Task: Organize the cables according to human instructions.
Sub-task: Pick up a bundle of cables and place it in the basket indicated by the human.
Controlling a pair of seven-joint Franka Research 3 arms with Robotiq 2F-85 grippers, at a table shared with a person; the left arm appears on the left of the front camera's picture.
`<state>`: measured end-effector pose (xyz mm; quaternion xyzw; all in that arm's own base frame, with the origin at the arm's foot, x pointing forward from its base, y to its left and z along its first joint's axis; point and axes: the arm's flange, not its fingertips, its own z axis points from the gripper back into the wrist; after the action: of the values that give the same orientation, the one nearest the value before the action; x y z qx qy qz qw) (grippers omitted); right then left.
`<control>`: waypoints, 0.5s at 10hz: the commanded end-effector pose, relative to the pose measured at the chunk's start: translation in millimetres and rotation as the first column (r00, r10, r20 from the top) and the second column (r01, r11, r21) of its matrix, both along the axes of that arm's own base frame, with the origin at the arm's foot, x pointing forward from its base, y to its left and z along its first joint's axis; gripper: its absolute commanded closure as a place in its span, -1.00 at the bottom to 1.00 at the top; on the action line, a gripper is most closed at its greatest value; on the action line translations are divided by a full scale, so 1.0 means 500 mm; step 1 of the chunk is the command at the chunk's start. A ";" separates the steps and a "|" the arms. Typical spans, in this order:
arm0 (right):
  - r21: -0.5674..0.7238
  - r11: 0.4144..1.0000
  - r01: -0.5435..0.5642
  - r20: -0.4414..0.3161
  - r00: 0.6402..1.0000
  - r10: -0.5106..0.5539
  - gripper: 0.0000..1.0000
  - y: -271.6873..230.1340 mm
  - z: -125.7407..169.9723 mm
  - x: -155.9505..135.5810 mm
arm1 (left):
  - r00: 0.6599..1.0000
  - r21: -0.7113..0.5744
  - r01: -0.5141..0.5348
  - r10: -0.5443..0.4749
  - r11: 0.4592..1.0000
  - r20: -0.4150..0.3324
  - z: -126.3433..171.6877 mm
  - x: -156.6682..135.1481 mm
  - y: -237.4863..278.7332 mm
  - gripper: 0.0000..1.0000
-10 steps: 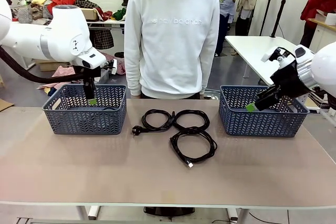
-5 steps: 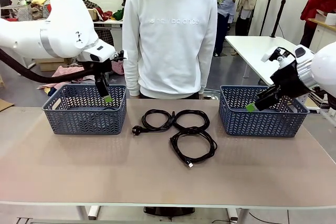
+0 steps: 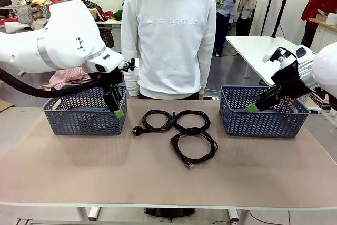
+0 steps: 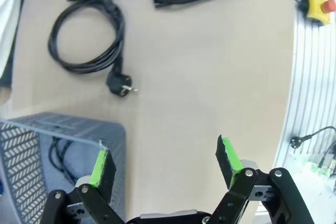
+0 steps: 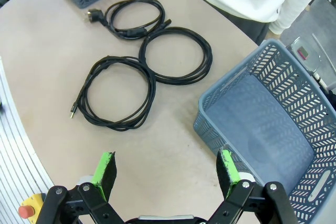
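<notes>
The human (image 3: 169, 40) stands at the far edge of the tabletop (image 3: 158, 183). The white sweatshirt carries faint chest lettering (image 3: 174, 21) reading "new balance". The tabletop is plain matte beige. One grey lattice basket sits at each far corner.

Three cables (image 3: 194, 147) lie coiled at the centre of the tabletop. The far-left coil ends in a round plug (image 3: 136, 130). A thin black cord (image 4: 58, 156) lies in the left basket (image 3: 84, 117); it is only partly visible and is probably the fourth cable.

The left gripper (image 3: 119, 112) hangs over the right end of the left basket, released, with one finger over the basket and one over the tabletop. The right gripper (image 3: 251, 108) hangs over the right basket (image 3: 263, 122), also released and holding nothing.

A yellow box with a red button (image 4: 317, 6) sits on the ribbed metal rail at the near edge. Behind the human are heaped clothing (image 3: 68, 1) and a second white table (image 3: 258, 46).
</notes>
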<state>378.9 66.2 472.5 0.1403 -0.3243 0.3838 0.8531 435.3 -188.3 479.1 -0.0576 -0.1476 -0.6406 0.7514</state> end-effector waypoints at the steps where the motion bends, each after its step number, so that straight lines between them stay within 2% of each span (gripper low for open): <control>1: 0.010 1.000 -0.005 -0.002 1.000 0.005 -1.00 -0.003 -0.001 0.002 | 0.999 -0.037 0.045 -0.045 0.998 -0.016 -0.010 -0.033 0.014 -1.00; 3: 0.010 1.000 -0.005 -0.002 1.000 0.005 -1.00 -0.003 -0.001 0.002 | 0.999 -0.035 0.049 -0.049 0.998 -0.018 -0.015 -0.053 0.006 -1.00; 5: 0.010 1.000 -0.005 -0.002 1.000 0.005 -1.00 -0.003 -0.001 0.002 | 0.999 0.016 0.040 -0.039 0.999 -0.015 -0.018 -0.040 0.007 -1.00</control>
<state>378.9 66.2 472.6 0.1402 -0.3243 0.3838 0.8531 413.0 -191.8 471.9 -0.0661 -0.1400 -0.6512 0.7430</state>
